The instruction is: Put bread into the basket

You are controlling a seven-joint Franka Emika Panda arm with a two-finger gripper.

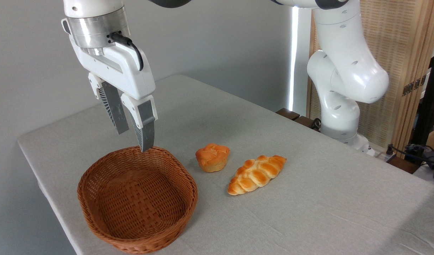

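Sitting nearest the camera, the basket (137, 202) rests on the grey cloth-covered surface (309, 198) close to its front-left edge. Brown wicker, oval, low sides; nothing lies inside it.

Braided loaf (256, 174): golden, long, lying on the surface to the right of the basket, angled with its far end toward the upper right. Apart from the basket.

Bread (212, 157): small round bun with orange-brown knotted top and paler ridged sides. It stands upright on the surface just beyond and left of the braided loaf, near it but not touching, and to the right of the basket's far rim. It is outside the basket and nothing grips it.

Hand (133, 140): hangs above the far rim of the basket, tilted, fingers pointing down. The two grey fingers (146, 125) are spread with a clear gap between them and hold nothing. The nearer fingertip appears just over the basket's far rim; contact cannot be judged. The bread lies well to the right of the hand.

Farthest back at the right, the white arm base (339, 117) stands beyond the surface's far edge, before a wooden slatted screen (397, 53).
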